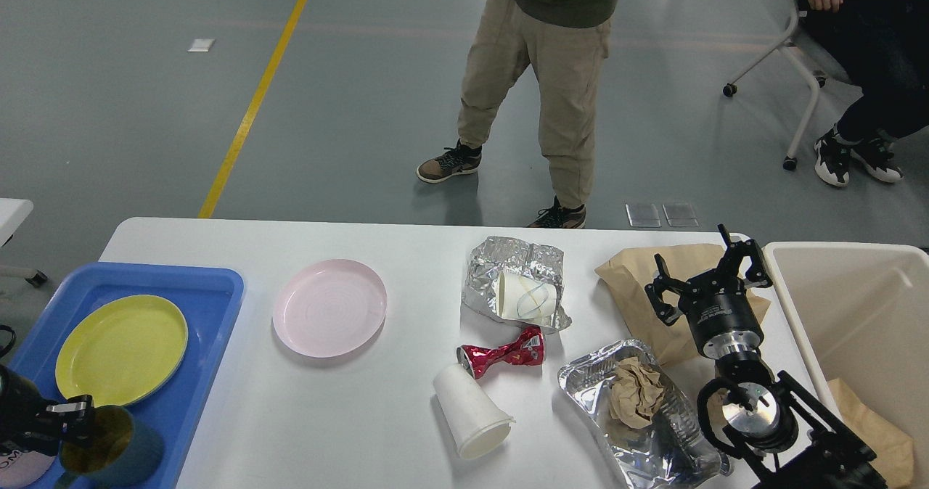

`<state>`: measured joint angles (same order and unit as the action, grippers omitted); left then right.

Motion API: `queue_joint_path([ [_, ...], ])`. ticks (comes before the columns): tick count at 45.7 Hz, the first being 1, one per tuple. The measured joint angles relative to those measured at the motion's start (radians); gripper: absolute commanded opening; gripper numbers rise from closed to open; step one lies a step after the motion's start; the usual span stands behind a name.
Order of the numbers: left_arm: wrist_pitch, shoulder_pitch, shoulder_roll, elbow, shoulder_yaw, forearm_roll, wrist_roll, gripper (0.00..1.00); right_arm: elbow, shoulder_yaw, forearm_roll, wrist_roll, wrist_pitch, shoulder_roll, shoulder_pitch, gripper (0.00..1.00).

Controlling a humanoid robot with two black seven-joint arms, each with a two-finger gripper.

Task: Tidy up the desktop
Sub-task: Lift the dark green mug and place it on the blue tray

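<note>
1. While the right gripper (pixel 702 275) hung with its fingers spread and nothing between them, it sat over the brown paper bag (pixel 639 275), just left of the beige bin (pixel 849 307), which I take as the landmark.
2. Nearest the robot, left of the bin, lay a foil tray (pixel 653 445) with a crumpled brown paper wad (pixel 636 395) in it; farther left a white paper cup (pixel 472 416) lay on its side, touching or almost touching a crushed red can (pixel 501 355).
3. Far left of the bin, the left gripper (pixel 69 416) sat low at a dark cup (pixel 109 442) over the blue tray (pixel 210 286), which also held a yellow plate (pixel 120 347). Whether its fingers were spread or pinching the cup, I cannot tell.
4. Farther back, a pink plate (pixel 329 307) lay on the desktop (pixel 363 416), well left of the bin; nearer the bin a crumpled foil wrap (pixel 508 264) held another white cup (pixel 526 297).
5. The desktop spanned the lower view, from the blue tray to the bin, and remained cluttered.
6. Judging from this, the step in hand was the left gripper's: setting the dark cup down on the blue tray and letting go of it, while the right gripper stayed still.
7. The can's print was too crushed to read; the letters "OM" were legible on a pink cup in the blue tray.
</note>
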<state>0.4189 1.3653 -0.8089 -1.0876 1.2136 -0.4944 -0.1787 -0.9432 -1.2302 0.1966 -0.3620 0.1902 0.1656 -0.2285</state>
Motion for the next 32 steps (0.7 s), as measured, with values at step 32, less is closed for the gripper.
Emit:
queue_joint_path([
  [32,-0.018,0.029,-0.002,-0.026,0.008,0.005,0.01,0.94,0.0,0.0,0.0,0.0,0.0,0.0,0.0,1.0],
])
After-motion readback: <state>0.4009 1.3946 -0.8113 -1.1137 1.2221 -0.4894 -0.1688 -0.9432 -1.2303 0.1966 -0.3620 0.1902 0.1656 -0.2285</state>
